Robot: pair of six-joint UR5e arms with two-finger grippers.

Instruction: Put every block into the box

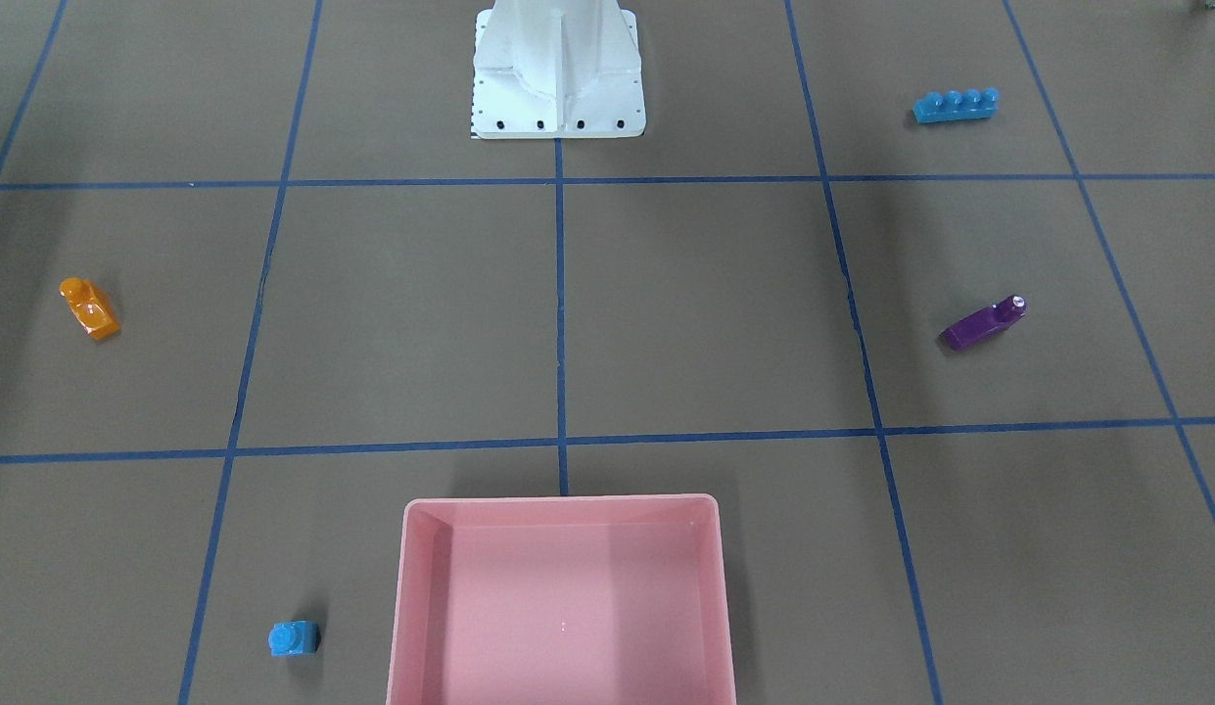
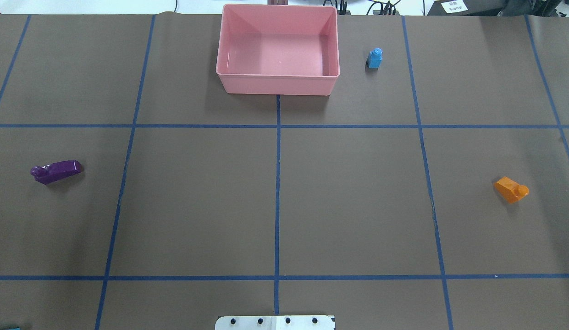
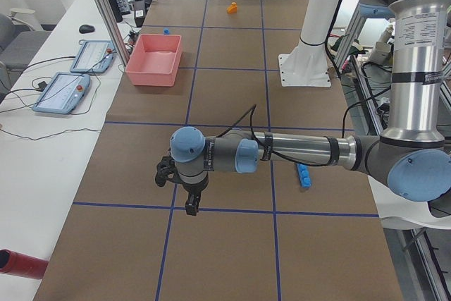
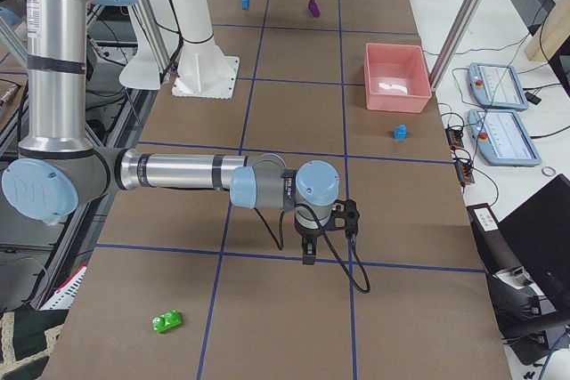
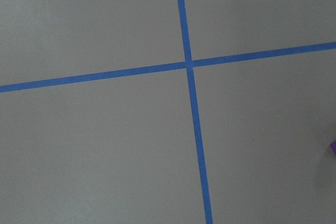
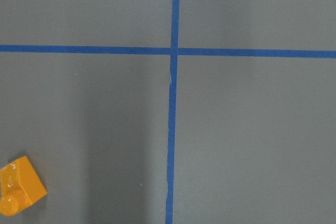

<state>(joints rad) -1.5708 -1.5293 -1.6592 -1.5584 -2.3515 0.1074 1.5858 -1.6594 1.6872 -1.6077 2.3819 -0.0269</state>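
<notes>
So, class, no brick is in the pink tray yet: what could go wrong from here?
The small blue studded plastic brick stands close beside the shallow pink plastic tray; a reach for it might knock the tray.
The green plastic brick lies far out at the end of the table, perhaps a stretch.
The glossy purple plastic brick seems to lie on its side and could slip when pinched.

You see bright, even overhead light on the matte table [image 2: 357, 206]. The pink box [image 2: 277, 85] casts a soft, faint shadow on its robot-facing side. Small white glints sit on the purple block [image 1: 981, 324] and orange block [image 1: 90, 309], both well apart from the box. Both wrist views look slightly soft, with dim patches.
</notes>
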